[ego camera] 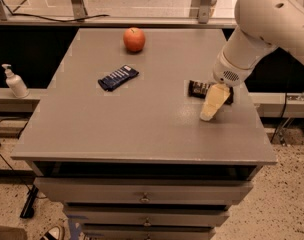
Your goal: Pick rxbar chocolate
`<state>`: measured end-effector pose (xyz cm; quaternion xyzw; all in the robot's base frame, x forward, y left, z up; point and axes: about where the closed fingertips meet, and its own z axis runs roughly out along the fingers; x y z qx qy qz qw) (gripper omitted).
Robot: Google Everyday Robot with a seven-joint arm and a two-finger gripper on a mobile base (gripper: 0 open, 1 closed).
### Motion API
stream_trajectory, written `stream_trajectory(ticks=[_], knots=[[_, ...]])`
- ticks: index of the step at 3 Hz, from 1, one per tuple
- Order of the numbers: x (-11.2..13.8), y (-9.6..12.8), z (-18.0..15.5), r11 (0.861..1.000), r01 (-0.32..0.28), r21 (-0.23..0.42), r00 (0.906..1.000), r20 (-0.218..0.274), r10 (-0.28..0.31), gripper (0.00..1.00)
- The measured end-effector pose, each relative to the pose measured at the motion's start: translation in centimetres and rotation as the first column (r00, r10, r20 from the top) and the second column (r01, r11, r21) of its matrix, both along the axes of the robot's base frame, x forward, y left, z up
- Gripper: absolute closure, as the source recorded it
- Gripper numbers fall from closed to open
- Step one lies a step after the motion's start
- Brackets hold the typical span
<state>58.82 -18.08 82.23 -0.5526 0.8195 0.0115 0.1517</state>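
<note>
The rxbar chocolate (198, 88), a flat bar in a black wrapper with white lettering, lies at the right side of the grey table (142, 124); my arm covers its right part. My gripper (213, 103) hangs from the white arm (264, 24) that reaches in from the upper right. Its cream-coloured fingers point down at the table just in front of the bar, close to the bar's near edge. The gripper holds nothing.
A dark blue-wrapped bar (118, 77) lies left of centre. A red apple (134, 39) sits near the far edge. A white pump bottle (14, 81) stands on a ledge left of the table. Drawers (142, 196) are below the tabletop.
</note>
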Motion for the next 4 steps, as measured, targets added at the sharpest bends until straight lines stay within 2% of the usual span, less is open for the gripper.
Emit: stream_trajectory(ticks=[1, 3, 4], knots=[[1.1, 0.1, -1.0, 0.999, 0.036, 0.007, 0.9981, -0.049, -0.036, 0.41], [1.1, 0.1, 0.6, 0.999, 0.036, 0.007, 0.9981, -0.05, -0.036, 0.87], [1.1, 0.1, 0.8, 0.999, 0.036, 0.007, 0.9981, -0.05, -0.036, 1.0]])
